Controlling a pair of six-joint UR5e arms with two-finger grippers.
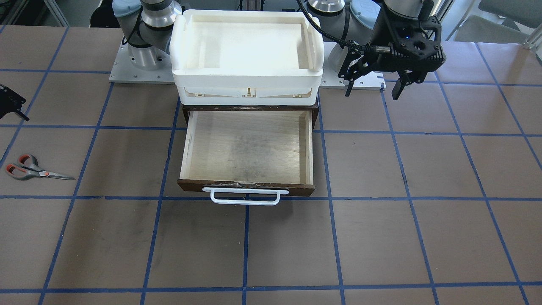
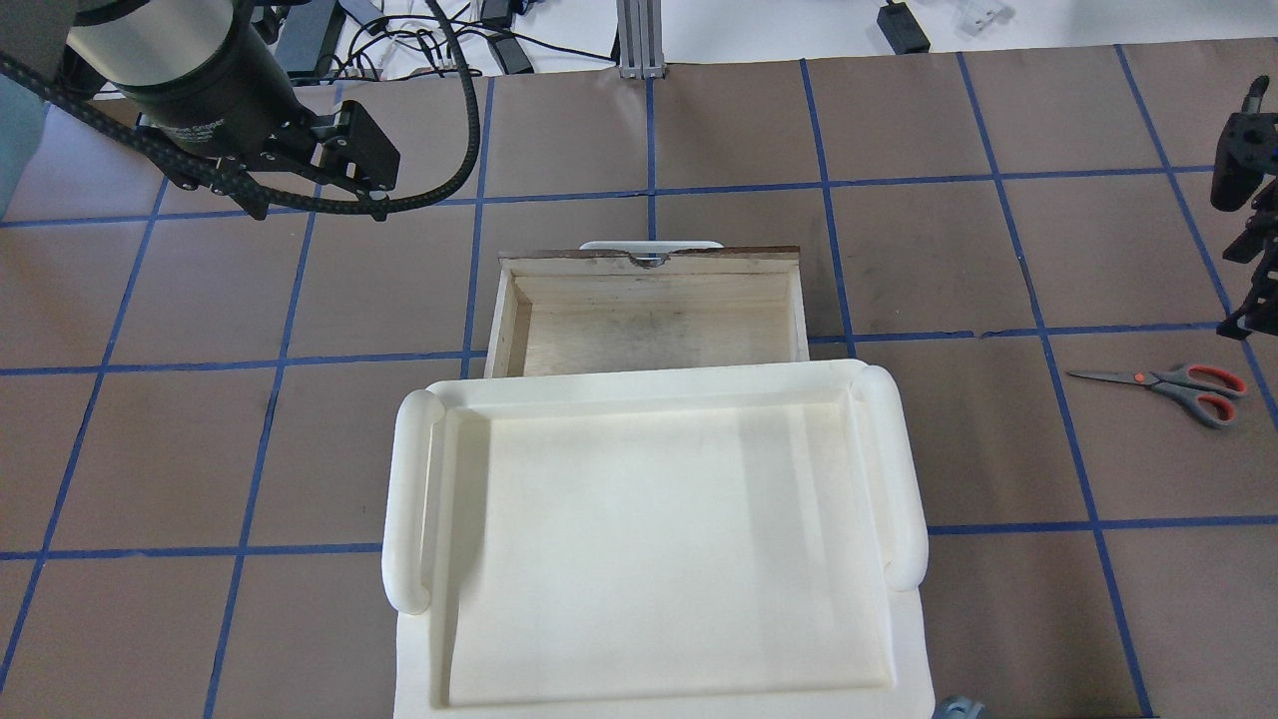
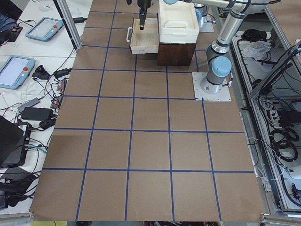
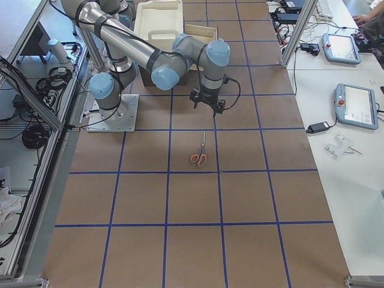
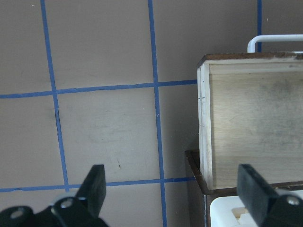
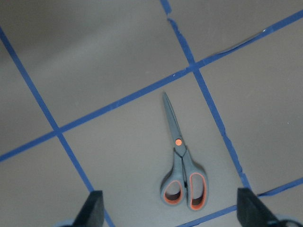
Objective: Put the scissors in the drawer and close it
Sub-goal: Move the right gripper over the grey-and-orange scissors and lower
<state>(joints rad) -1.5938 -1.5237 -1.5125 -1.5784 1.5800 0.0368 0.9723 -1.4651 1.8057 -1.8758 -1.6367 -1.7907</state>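
The scissors point(image 1: 34, 168) lie closed and flat on the brown table, far from the drawer on my right side; they also show in the overhead view point(image 2: 1173, 384) and the right side view point(image 4: 201, 150). In the right wrist view the scissors point(image 6: 180, 161) lie between the open fingers, blades pointing away. My right gripper point(image 6: 170, 205) is open and empty, hovering above the table near them point(image 2: 1243, 250). The drawer point(image 1: 247, 146) is pulled out and empty, its white handle point(image 1: 244, 197) at the front. My left gripper point(image 1: 373, 93) is open and empty, raised beside the drawer point(image 5: 255, 123).
A white plastic tray point(image 1: 247, 76) sits on the dark cabinet over the drawer's back point(image 2: 419, 499). Blue tape lines grid the brown table. Arm bases point(image 1: 144, 55) stand behind the cabinet. Tablets and cables lie beyond the table edge point(image 3: 19, 70).
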